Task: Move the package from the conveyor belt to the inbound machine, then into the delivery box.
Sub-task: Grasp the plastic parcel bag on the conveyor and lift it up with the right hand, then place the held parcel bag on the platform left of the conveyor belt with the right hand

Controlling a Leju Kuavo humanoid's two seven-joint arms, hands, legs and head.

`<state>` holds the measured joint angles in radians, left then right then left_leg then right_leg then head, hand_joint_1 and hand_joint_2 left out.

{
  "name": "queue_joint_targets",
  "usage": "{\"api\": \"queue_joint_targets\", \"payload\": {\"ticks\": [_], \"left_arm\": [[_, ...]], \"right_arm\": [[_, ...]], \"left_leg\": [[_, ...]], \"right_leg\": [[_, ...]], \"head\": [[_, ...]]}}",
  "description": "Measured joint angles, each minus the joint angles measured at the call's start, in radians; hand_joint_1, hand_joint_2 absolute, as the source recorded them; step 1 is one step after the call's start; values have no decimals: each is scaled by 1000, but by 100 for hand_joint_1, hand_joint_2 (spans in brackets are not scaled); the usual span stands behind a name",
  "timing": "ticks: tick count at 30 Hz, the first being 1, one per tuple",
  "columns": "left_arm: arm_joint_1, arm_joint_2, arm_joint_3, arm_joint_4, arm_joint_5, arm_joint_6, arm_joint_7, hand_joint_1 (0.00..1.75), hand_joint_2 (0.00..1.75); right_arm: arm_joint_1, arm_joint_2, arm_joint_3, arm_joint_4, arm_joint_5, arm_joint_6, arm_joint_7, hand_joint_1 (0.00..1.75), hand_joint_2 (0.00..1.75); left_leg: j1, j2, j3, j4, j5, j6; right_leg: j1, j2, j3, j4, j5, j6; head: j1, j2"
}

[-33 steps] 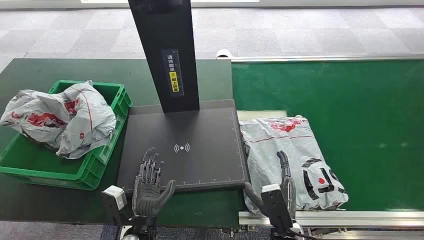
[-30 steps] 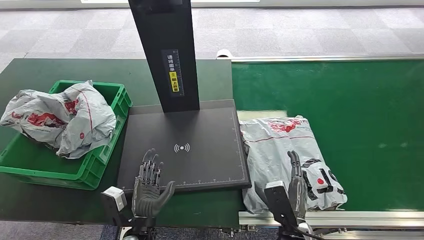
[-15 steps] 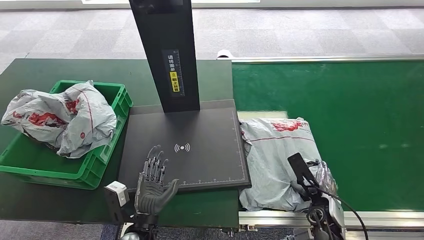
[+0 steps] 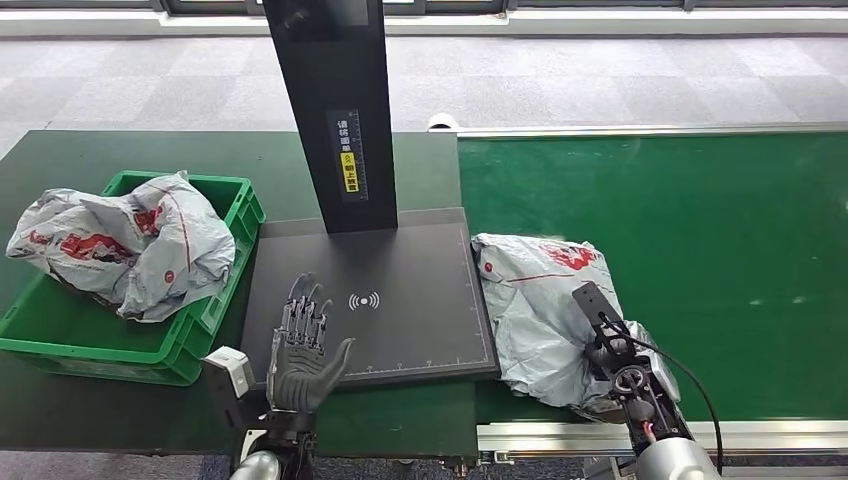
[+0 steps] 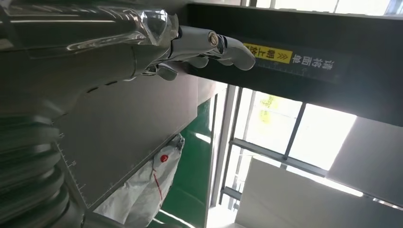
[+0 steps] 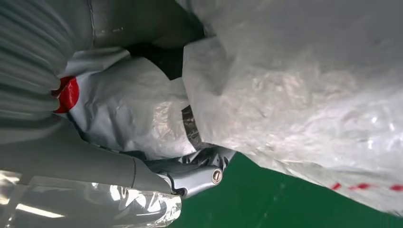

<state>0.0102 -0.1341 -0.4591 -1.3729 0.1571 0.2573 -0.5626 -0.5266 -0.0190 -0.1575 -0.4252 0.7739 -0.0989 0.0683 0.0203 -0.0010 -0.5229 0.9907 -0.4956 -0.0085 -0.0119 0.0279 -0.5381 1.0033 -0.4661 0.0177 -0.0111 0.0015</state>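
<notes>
The package (image 4: 545, 305) lies on the green conveyor belt (image 4: 700, 250), touching the right edge of the black scanner plate (image 4: 400, 300). The right hand (image 4: 610, 350) grips the package's near corner, fingers wrapped in the plastic. The left hand (image 4: 303, 350) rests open, fingers apart, on the plate's near left corner; a second bag (image 4: 120, 245) lies in the green box (image 4: 60, 345) left of the plate.

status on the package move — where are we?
Done: one earlier bag sits in the green crate. In hand: the right hand grips the near end of the grey package, which is on the conveyor belt. Left: lay it on the black scanner pad, where the left hand hovers empty, then bin it.
</notes>
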Motion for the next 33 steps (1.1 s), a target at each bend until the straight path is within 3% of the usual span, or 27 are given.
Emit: {"api": "queue_joint_targets", "payload": {"ticks": [5,9,12,16,20,23,25,28,33], "left_arm": [[27,-6,47,-71,-84,-10,-2,0,175],[40,-9,83,-101,-140,-30,-33,0,175],[41,-16,106,-113,-158,-37,-52,0,175],[47,-23,129,-125,-167,-34,-63,0,175],[58,-25,153,-135,-168,-22,-73,0,175],[62,-29,170,-143,-172,-20,-78,0,175],[60,-31,185,-148,-177,-21,-80,0,175],[48,-34,200,-152,-181,-26,-78,0,175],[23,-38,218,-153,-184,-16,-66,0,175]], "right_arm": [[42,49,-5,-111,-79,-51,-143,175,175],[146,75,45,-392,-147,-95,-162,175,175],[237,77,85,-647,-178,-180,-182,175,175],[360,75,95,-953,-240,-326,-263,175,175],[477,72,89,-1191,-306,-374,-326,175,175],[512,72,94,-1282,-336,-316,-324,175,175],[497,73,117,-1285,-361,-200,-291,175,175],[438,82,185,-1197,-410,-36,-253,175,175],[332,120,289,-978,-485,113,-221,175,175]], "left_leg": [[0,-3,-7,0,3,0],[0,-8,-19,0,4,0],[0,-9,-25,0,4,0],[0,-11,-30,0,4,0],[0,-10,-31,0,3,0],[0,-10,-32,-1,3,-1],[0,-9,-32,-1,4,-1],[0,-9,-31,-2,7,-2],[1,-13,-33,-2,11,-2]], "right_leg": [[0,-1,-9,1,1,0],[0,-4,-21,1,1,0],[0,-6,-26,1,0,0],[-1,-9,-29,1,-1,1],[-1,-10,-30,1,-1,0],[-1,-9,-30,1,-1,0],[-1,-9,-29,1,-1,-1],[0,-8,-30,1,1,-2],[0,-13,-30,2,3,-2]], "head": [[-1,0],[-1,0],[-1,0],[0,0],[-1,0],[-1,0],[-1,0],[-1,0],[-1,0]]}}
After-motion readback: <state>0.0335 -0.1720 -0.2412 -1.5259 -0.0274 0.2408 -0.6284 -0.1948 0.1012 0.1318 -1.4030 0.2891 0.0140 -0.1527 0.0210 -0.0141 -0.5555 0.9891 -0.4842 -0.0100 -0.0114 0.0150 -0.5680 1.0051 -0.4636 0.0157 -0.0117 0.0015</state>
